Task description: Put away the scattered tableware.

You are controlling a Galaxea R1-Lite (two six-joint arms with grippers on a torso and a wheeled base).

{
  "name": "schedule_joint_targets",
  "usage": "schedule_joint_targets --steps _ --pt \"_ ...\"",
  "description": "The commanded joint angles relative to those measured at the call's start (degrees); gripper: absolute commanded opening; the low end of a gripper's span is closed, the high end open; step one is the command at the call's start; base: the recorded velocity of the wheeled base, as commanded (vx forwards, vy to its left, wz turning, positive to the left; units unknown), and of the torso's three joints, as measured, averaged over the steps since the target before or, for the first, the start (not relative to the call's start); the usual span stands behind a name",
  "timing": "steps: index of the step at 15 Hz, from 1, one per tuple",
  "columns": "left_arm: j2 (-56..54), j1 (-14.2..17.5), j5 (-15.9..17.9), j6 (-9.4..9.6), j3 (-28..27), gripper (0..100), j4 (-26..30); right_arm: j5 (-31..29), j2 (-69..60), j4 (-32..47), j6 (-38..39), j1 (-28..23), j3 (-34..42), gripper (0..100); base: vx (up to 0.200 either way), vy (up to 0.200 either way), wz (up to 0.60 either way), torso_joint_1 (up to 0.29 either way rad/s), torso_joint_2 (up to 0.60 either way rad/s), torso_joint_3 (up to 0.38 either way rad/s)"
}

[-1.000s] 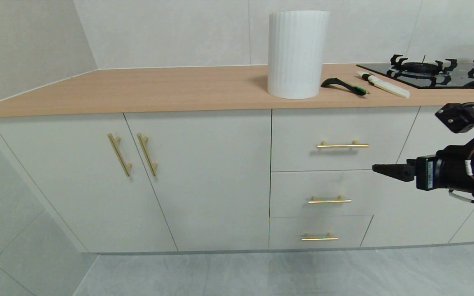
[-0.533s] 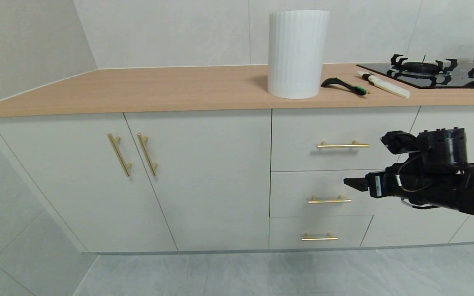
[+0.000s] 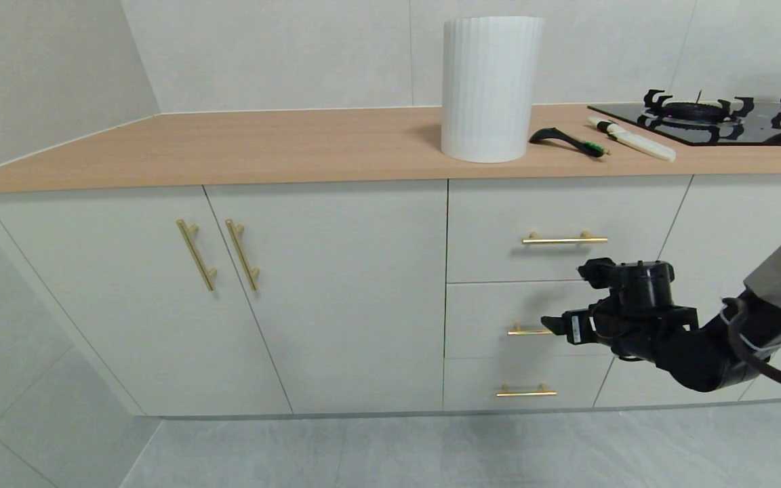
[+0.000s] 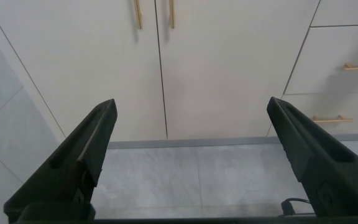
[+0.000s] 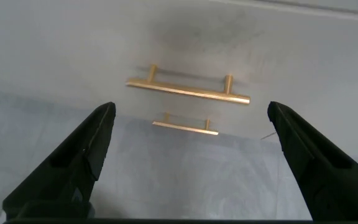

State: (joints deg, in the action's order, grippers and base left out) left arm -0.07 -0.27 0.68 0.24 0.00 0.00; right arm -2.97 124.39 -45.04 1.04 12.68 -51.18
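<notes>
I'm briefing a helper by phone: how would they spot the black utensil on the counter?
On the wooden countertop, find the tall white ribbed container. Right of it, short of the hob, lies the black spoon. Unlike the white knife beside it, it is dark with a green-tipped handle.

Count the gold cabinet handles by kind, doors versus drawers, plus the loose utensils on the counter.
Door handles: 2
Drawer handles: 3
Utensils: 2
Total: 7
</notes>
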Motion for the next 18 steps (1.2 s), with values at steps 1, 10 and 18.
schedule_joint_targets --steps 1,10,18 --pt "0.07 0.00 0.02 0.02 0.00 100 0.00 -0.37 5.60 -0.40 0.99 -0.11 -1.91 100 0.000 0.000 0.00 0.000 0.00 0.000" --pt "0.07 0.00 0.02 0.02 0.00 100 0.00 -6.69 15.35 -0.31 6.17 -1.69 -12.46 100 0.000 0.000 0.00 0.000 0.00 0.000" --pt "0.07 0.00 0.02 0.02 0.00 100 0.00 -8.45 19.04 -0.31 8.81 -1.69 -16.68 100 0.000 0.000 0.00 0.000 0.00 0.000"
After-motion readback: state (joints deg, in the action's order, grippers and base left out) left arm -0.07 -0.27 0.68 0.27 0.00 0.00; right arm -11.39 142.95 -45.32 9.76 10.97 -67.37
